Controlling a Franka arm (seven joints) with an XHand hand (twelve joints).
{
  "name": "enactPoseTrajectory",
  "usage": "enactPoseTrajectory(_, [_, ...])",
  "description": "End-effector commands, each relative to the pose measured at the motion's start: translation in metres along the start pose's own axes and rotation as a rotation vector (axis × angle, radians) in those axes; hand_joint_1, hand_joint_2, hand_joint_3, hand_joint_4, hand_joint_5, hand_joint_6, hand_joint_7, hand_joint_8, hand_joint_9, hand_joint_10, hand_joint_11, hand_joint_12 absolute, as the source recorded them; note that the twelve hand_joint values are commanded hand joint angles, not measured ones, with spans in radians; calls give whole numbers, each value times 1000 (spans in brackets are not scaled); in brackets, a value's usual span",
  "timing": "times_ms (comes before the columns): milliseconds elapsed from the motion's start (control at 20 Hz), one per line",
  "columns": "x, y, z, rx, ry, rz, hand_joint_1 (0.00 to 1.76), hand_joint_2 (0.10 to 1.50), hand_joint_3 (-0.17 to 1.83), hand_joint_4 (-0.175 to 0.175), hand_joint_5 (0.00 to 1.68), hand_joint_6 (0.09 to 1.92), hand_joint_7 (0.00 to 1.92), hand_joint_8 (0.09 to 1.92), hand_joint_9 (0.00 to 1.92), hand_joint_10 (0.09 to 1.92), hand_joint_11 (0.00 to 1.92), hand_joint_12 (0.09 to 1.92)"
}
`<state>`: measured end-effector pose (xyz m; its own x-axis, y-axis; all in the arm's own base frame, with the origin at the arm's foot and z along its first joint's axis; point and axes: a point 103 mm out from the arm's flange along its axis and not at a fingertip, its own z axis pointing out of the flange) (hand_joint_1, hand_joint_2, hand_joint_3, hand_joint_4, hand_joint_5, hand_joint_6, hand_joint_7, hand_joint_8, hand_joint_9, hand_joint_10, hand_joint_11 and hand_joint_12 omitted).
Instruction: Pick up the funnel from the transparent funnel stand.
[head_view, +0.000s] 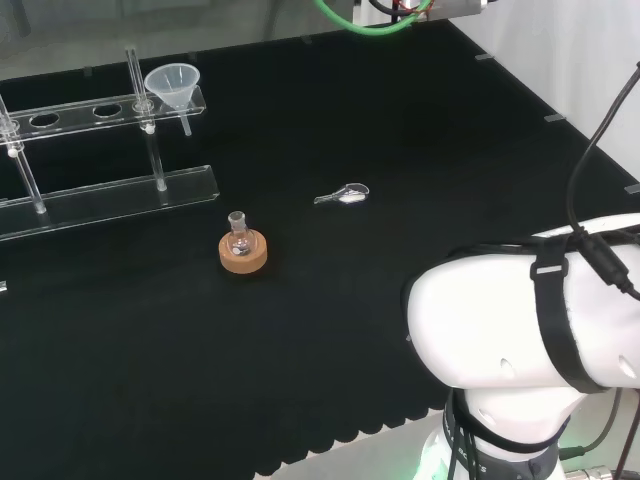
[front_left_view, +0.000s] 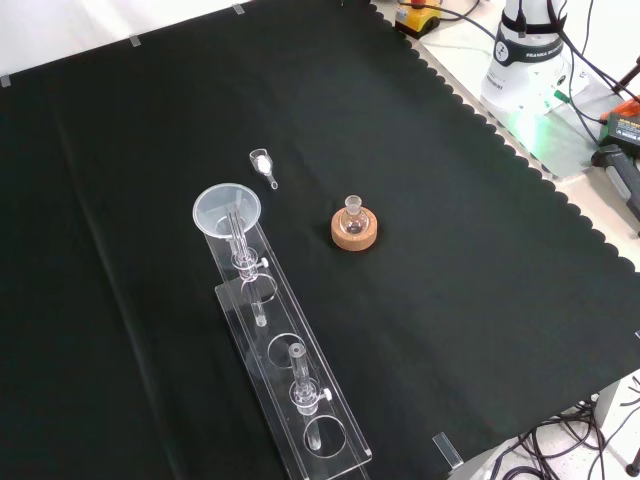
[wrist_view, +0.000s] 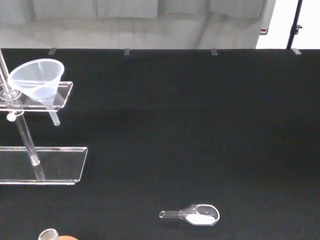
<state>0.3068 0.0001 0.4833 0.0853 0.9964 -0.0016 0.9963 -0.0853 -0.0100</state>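
Black cloth covers the worktop (head_view: 400, 150). On its left side in the head view, the funnel (head_view: 172, 84) sits upright in the end hole of the clear stand (head_view: 110, 190), stem pointing down. Whether the hand's fingers are apart or together cannot be told; lifting the funnel straight up looks necessary.

I see a small flask (head_view: 237, 236) on a cork ring (head_view: 243, 254), and near it a clear scoop (head_view: 345, 196) holding white powder.
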Motion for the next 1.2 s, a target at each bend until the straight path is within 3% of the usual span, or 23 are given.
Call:
enactPoseTrajectory(50, [0, -1, 1, -15, 7, -1, 0, 786, 586, 8, 16, 87, 0, 87, 0, 431, 0, 1261])
enactPoseTrajectory(300, [-3, 8, 7, -27, 41, 14, 0, 825, 489, 9, 31, 87, 0, 87, 0, 403, 0, 1283])
enactPoseTrajectory(400, [8, 13, 14, -50, 56, 20, 0, 827, 485, 9, 32, 87, 0, 87, 0, 402, 0, 1283])
enactPoseTrajectory(550, [26, 22, 29, -87, 126, 30, 0, 833, 471, 4, 42, 87, 0, 87, 0, 410, 0, 1280])
enactPoseTrajectory(650, [21, 34, 36, -79, 204, -13, 0, 841, 457, 1, 55, 87, 5, 87, 0, 425, 0, 1285])
enactPoseTrajectory(850, [29, 57, 60, -118, 244, 13, 0, 860, 427, -7, 86, 87, 34, 87, 0, 500, 0, 1320])
enactPoseTrajectory(1000, [45, 77, 74, -124, 266, -17, 0, 867, 417, -11, 98, 87, 49, 87, 0, 527, 0, 1333])
enactPoseTrajectory(1100, [57, 91, 82, -144, 322, -49, 0, 871, 412, -13, 107, 87, 56, 87, 0, 543, 0, 1340])
enactPoseTrajectory(1200, [54, 104, 89, -155, 400, -93, 0, 876, 404, -17, 121, 87, 66, 87, 0, 571, 0, 1345])
